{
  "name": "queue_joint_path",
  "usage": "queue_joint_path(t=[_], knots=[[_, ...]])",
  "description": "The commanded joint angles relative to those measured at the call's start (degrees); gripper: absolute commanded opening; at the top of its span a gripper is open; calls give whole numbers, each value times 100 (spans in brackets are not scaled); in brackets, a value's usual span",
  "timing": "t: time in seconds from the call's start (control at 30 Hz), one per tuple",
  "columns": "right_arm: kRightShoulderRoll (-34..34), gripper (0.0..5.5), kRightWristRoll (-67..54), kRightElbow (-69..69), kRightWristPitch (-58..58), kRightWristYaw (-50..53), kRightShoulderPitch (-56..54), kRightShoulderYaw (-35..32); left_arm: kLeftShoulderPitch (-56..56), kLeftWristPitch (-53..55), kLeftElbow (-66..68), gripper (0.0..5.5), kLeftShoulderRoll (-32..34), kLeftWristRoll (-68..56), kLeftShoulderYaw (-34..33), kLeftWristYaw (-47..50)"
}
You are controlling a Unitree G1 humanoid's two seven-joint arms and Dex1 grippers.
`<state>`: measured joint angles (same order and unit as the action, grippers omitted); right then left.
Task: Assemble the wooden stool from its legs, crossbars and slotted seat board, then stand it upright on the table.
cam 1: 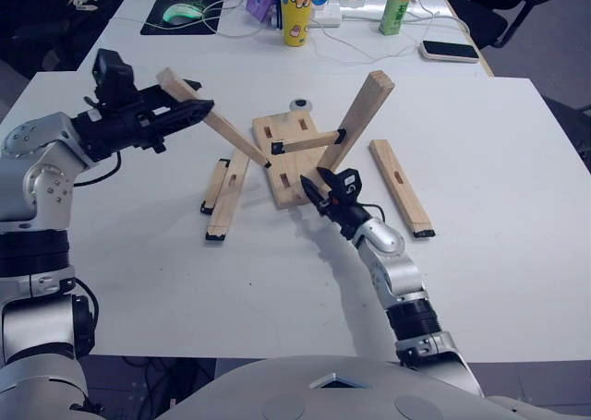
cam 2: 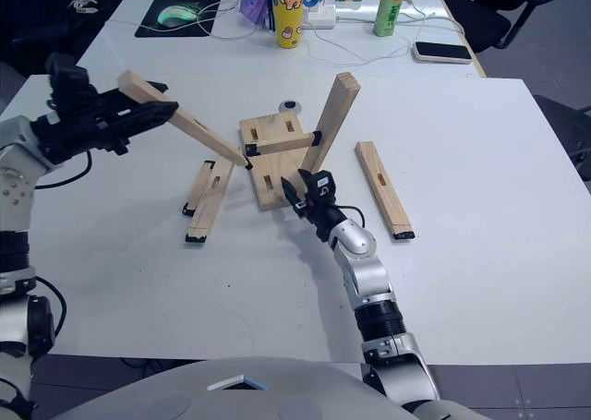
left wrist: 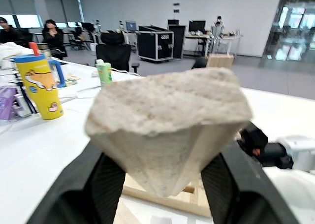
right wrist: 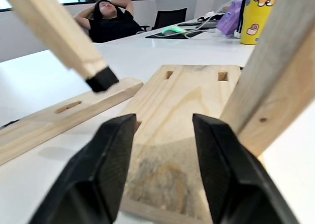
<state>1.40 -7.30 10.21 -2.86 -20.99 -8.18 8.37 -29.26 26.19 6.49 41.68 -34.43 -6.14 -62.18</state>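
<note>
The slotted seat board (cam 1: 286, 162) lies flat mid-table. One leg (cam 1: 365, 106) stands tilted in it, and a short crossbar (cam 1: 305, 144) sticks out from that leg over the board. My left gripper (cam 1: 180, 111) is shut on another leg (cam 1: 222, 125), held slanting with its black-capped tip down by the board's left edge. The leg's cut end (left wrist: 167, 130) sits between the fingers (left wrist: 93, 184). My right gripper (cam 1: 325, 187) is open at the board's near edge, its fingers (right wrist: 106, 165) above the board (right wrist: 182, 111). Two loose pieces (cam 1: 226, 194) lie left and one leg (cam 1: 400, 186) lies right.
A small round object (cam 1: 299, 104) sits just behind the board. At the back are a yellow cup (cam 1: 296, 9), a green carton (cam 1: 397, 5), a phone (cam 1: 449, 50) and a mouse on a mat (cam 1: 183, 12). The table's near half is bare.
</note>
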Motion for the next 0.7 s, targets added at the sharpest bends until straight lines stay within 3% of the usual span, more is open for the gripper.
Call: queue_joint_path(t=[0.03,0.33,0.7], knots=[[-41,138,146,301,-190,101,-41,89,-287,-303,156,207,-135,344,357,-289],[-6,0,526,386,-571,276,82,395,-323,-265,35,207,-177,411,408,-499],[58,0,511,387,-916,174,112,472,132,-358,-189,207,-208,632,637,-497]])
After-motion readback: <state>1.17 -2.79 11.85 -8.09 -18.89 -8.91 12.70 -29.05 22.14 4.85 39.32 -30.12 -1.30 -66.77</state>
